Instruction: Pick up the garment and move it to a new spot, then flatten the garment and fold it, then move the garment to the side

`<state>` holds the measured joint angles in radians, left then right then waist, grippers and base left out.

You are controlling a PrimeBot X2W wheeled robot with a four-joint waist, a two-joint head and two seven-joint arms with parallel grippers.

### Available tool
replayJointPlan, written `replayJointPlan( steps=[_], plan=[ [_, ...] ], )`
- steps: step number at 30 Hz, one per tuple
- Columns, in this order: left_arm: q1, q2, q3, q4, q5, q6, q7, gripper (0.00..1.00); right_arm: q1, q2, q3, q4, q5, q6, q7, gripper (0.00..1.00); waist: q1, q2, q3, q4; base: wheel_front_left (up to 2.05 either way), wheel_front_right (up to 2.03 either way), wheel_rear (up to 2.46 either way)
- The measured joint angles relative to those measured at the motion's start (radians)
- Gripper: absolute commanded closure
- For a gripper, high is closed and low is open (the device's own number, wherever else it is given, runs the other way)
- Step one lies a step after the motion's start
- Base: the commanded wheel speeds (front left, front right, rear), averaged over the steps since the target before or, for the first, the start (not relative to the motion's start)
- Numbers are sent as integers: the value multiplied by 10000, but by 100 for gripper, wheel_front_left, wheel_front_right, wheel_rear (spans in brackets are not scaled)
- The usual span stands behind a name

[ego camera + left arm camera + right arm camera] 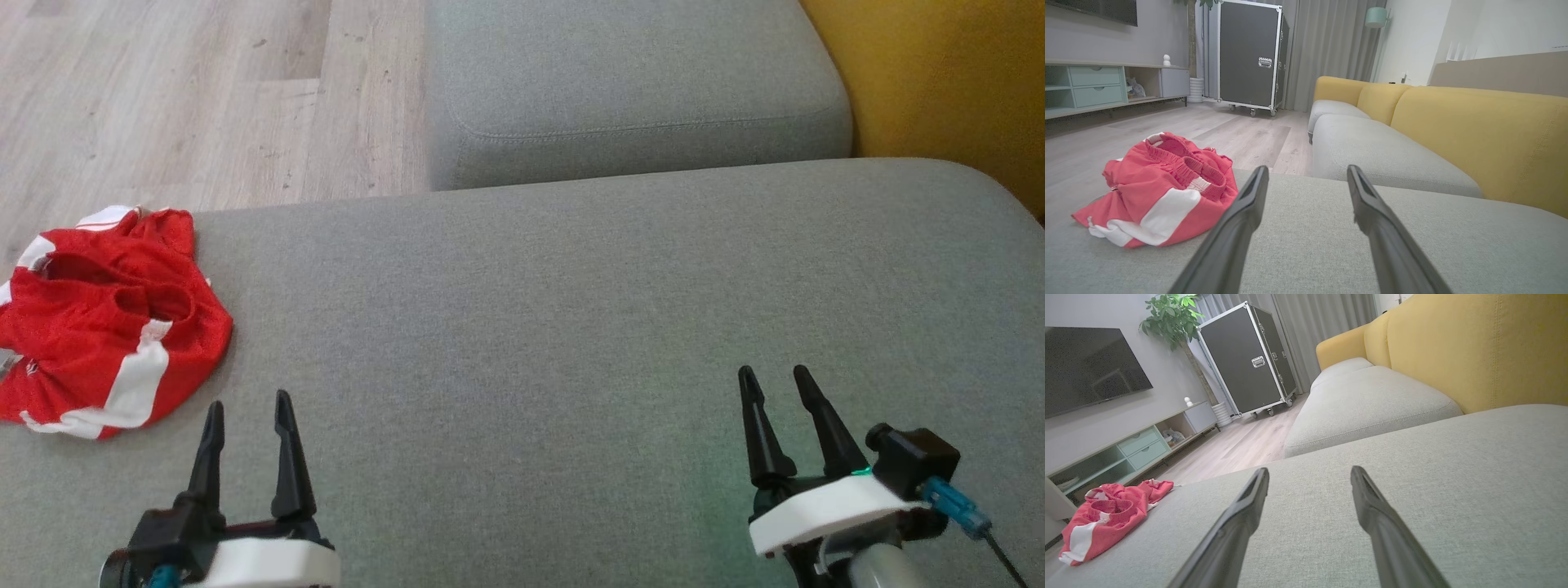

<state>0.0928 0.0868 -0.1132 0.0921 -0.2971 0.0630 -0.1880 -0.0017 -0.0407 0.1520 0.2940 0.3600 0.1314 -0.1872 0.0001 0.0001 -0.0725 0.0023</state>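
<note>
Left gripper (249, 400) and right gripper (774, 371) hover low over the grey seat cushion (522, 327), fingers spread, nothing held. Plenty of bare cushion ahead. The red garment (106, 327) lies crumpled at the left corner (right by the edge), with wood floor (204, 98) beyond.

Left pincer (249, 400), right pincer (772, 371): black fingers (290, 474), white housings (269, 563).

A broad grey seat cushion (531, 310) spans the lower two thirds of the head view. At the frame's left edge a red garment (98, 327) with white stripes lies crumpled on it, waistband gaping upward, close to the cushion's corner that borders the wooden floor (163, 98).
</note>
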Motion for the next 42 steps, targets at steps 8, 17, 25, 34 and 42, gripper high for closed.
replayJointPlan(
  steps=[8,17,25,34,42],
  plan=[
    [21,6,-86,161,732,-27,-247,0,-100,-4,-125,205,-846,0,-247,0,0,0,-45,-12,0,0,0],
    [160,-17,-54,397,1774,-113,-487,0,-100,-6,-130,339,-1900,0,-441,0,-1,0,-118,-42,0,0,0],
    [161,-61,67,686,2351,-234,-640,0,-102,-8,-132,370,-2399,0,-625,0,0,0,-191,-18,0,0,0],
    [161,-165,207,1022,2336,-382,-640,0,-102,-8,-169,418,-2397,0,-625,0,-1,0,-191,-15,0,0,0],
    [158,-265,326,1267,2336,-428,-640,0,-100,-8,-232,462,-2399,0,-625,0,-2,0,-229,77,0,0,0]
  ],
)
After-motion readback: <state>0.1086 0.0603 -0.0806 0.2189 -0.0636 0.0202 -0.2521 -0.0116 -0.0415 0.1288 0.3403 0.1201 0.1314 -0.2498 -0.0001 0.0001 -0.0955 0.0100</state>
